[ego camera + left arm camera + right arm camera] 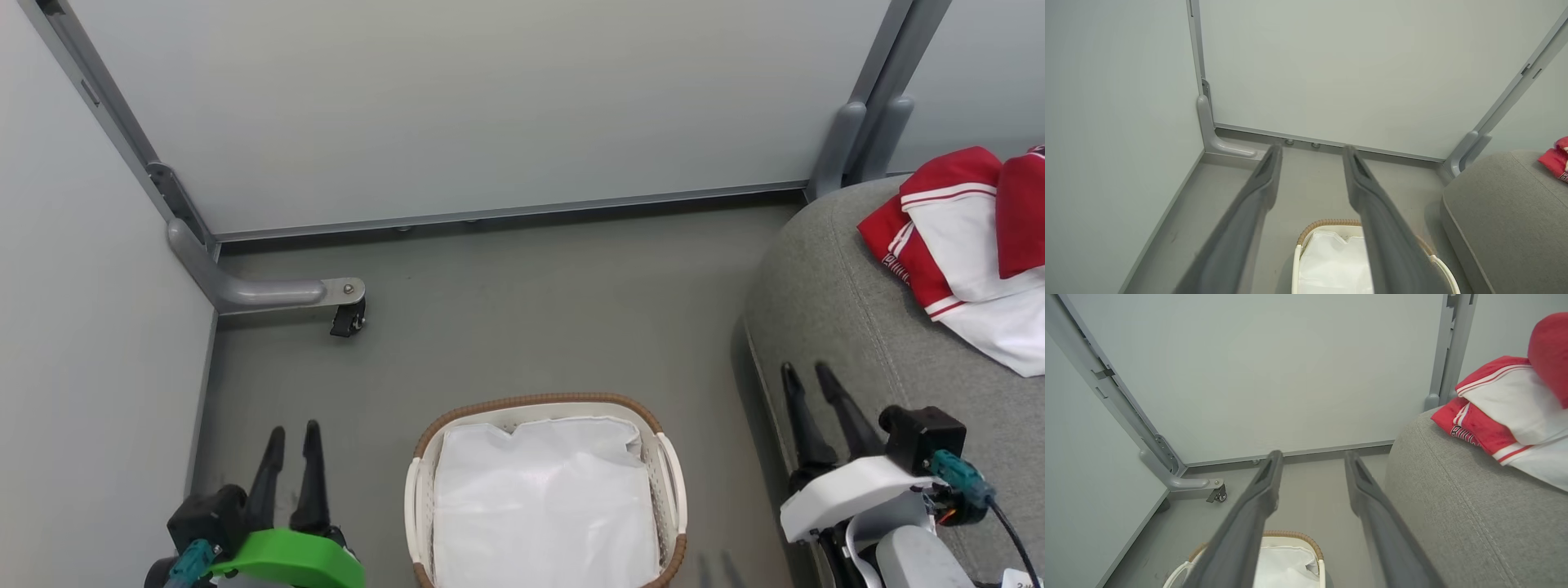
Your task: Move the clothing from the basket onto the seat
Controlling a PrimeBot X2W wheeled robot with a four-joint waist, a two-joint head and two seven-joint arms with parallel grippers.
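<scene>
The clothing lies on the seat; the basket holds just its white liner.
Empty, fingers parted, the left tool and the right tool hang clear; likely best now: confirm nothing red hides under the liner.

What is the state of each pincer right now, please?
Left pincer, two long dark fingers: open, holding nothing.
Right pincer, two long dark fingers: open, holding nothing.

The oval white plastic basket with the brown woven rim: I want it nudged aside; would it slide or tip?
Probably light: the white plastic basket seems to hold just a white cloth liner. It would likely slide on the smooth grey floor rather than tip, since its oval footprint looks broad.
</scene>
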